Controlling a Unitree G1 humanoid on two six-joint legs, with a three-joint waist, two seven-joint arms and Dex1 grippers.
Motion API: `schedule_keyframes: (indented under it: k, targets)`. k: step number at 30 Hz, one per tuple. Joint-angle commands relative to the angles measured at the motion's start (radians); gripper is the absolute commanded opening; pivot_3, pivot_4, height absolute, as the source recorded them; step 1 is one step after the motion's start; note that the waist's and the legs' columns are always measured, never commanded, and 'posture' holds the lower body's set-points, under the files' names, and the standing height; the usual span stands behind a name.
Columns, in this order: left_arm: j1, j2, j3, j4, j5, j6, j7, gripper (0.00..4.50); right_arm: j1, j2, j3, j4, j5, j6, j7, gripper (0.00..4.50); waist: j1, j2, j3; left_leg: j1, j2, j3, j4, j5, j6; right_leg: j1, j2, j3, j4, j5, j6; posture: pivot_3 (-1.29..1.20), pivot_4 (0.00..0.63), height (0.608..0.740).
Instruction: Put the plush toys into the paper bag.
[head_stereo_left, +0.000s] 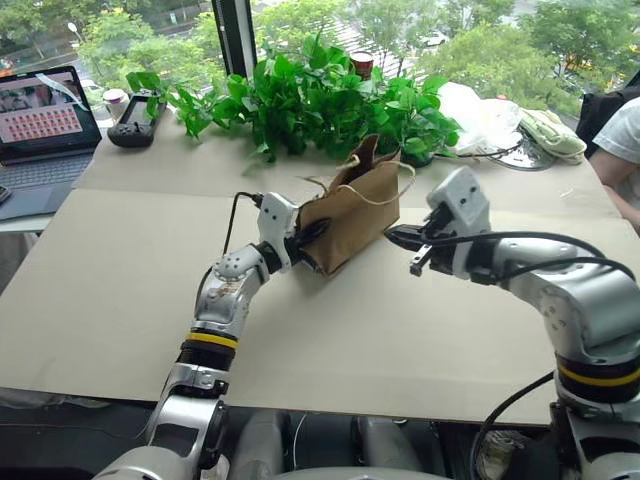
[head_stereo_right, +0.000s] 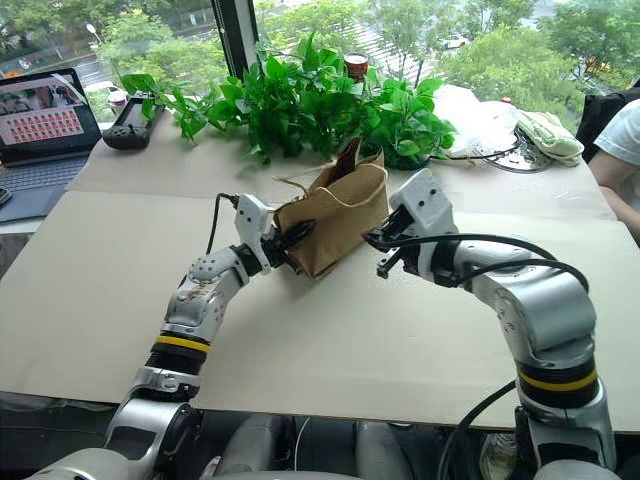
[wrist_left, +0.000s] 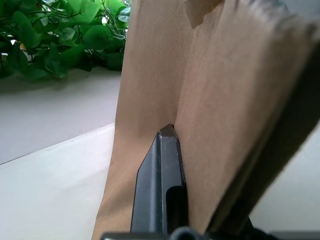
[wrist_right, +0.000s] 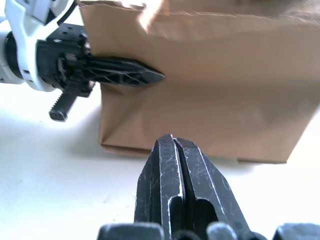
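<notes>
The brown paper bag (head_stereo_left: 350, 215) stands tilted near the middle of the table, its cord handles (head_stereo_left: 385, 195) hanging at the top. My left gripper (head_stereo_left: 318, 232) is shut on the bag's left side wall, the paper pinched between its fingers (wrist_left: 161, 175). To the bag's right, my right gripper (head_stereo_left: 395, 238) hangs shut and empty, a little apart from the bag and pointing at it. The right wrist view shows its closed tips (wrist_right: 172, 150) in front of the bag's side. The plush toys are hidden. A dark reddish-brown tip (head_stereo_right: 348, 158) pokes above the bag's mouth; I cannot tell what it is.
Green leafy plants (head_stereo_left: 320, 100) stand just behind the bag. At the back left are a laptop (head_stereo_left: 45, 125) and a black handheld controller (head_stereo_left: 135, 120). A white plastic bag (head_stereo_left: 480, 120) lies at the back right. A person's arm (head_stereo_left: 620, 150) is at the right edge.
</notes>
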Motion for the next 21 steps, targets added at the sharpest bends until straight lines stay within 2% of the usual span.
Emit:
schedule_keyframes:
  k: [1,6,11,15,21]
  targets:
    - [-0.043,0.086,0.069,-0.066,-0.089,0.026,-0.102,0.02,0.022,-0.043,-0.075,-0.006,0.033,-0.091,0.059,0.0,-0.006,0.0,0.0,0.0,0.0,0.0,0.0,0.0,0.0,0.0,0.0,0.0,0.0,0.0,0.0,0.0,0.15,0.74]
    - [-0.054,0.269,0.068,-0.135,-0.194,0.122,-0.357,0.02,0.016,-0.051,-0.106,0.02,0.049,-0.122,0.058,0.0,-0.01,0.0,0.0,0.001,0.001,0.0,0.0,0.0,0.0,0.0,0.002,0.001,0.001,0.0,0.0,0.0,0.15,0.74]
    - [-0.069,0.409,-0.014,-0.09,-0.19,0.116,-0.64,0.02,0.032,-0.072,-0.133,0.054,0.082,-0.159,0.101,0.0,-0.001,0.0,0.0,0.001,0.001,0.001,0.0,0.0,0.0,0.0,0.001,0.0,0.0,0.0,0.0,0.0,0.15,0.74]
    - [-0.121,0.413,-0.072,0.037,-0.124,0.015,-0.746,0.02,0.057,-0.111,-0.121,0.075,0.072,-0.185,0.132,0.0,0.011,0.0,0.0,0.001,0.0,0.003,0.0,0.0,0.0,0.0,0.0,0.0,-0.001,0.0,0.0,0.0,0.15,0.74]
    - [-0.186,0.337,-0.133,0.226,-0.03,-0.194,-0.822,0.02,0.079,-0.145,-0.121,0.071,0.09,-0.19,0.156,0.0,0.014,0.0,0.0,0.0,0.0,0.003,0.0,0.0,0.0,0.0,0.0,0.0,-0.001,0.0,0.0,0.0,0.15,0.74]
